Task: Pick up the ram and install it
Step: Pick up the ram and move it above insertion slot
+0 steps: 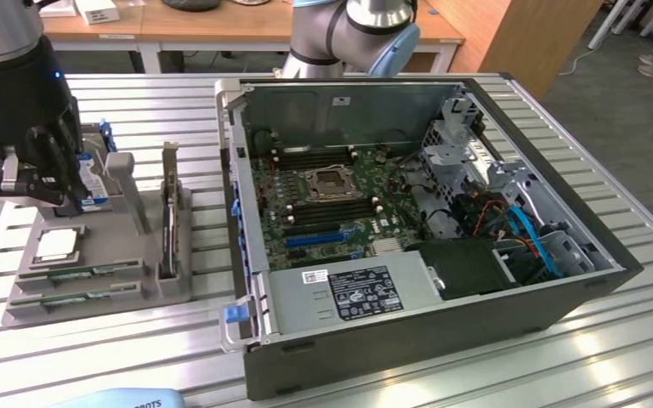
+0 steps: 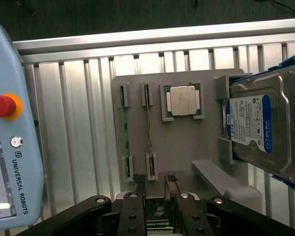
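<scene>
Two sticks stand edge-up in the tray, and the ram nearer the part-open, empty jaws lies just ahead, long axis running straight away from them.

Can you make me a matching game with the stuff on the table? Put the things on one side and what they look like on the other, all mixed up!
Things:
1. ram stick
2. hard drive
3. square chip
4. computer case

Looks:
A. silver top
B. lying on its side, open
C. blue and white label
D. long, thin and green

Pairs: 1-D, 2-C, 3-A, 4-B
</scene>
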Action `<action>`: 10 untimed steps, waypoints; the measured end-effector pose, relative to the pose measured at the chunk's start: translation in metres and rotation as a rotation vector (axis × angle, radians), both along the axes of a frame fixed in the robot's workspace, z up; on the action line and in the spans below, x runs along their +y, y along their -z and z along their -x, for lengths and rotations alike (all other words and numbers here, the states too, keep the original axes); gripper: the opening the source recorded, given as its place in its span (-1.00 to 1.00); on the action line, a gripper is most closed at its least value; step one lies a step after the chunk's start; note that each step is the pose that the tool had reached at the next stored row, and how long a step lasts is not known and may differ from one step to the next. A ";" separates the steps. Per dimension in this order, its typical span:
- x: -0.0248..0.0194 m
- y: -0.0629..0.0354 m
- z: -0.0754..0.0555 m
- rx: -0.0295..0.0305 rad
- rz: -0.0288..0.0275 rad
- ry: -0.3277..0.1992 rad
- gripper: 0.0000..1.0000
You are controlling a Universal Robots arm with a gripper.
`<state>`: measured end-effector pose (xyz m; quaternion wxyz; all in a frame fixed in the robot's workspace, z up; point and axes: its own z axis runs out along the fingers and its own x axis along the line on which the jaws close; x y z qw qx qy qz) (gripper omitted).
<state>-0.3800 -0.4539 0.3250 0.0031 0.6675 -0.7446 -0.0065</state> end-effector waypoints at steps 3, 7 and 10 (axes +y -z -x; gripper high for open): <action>0.0000 0.0022 0.001 0.0003 0.0003 0.000 -0.41; 0.0000 0.0060 0.001 0.0004 0.0003 0.000 -0.41; 0.0000 0.0091 0.002 0.0004 0.0003 0.000 -0.41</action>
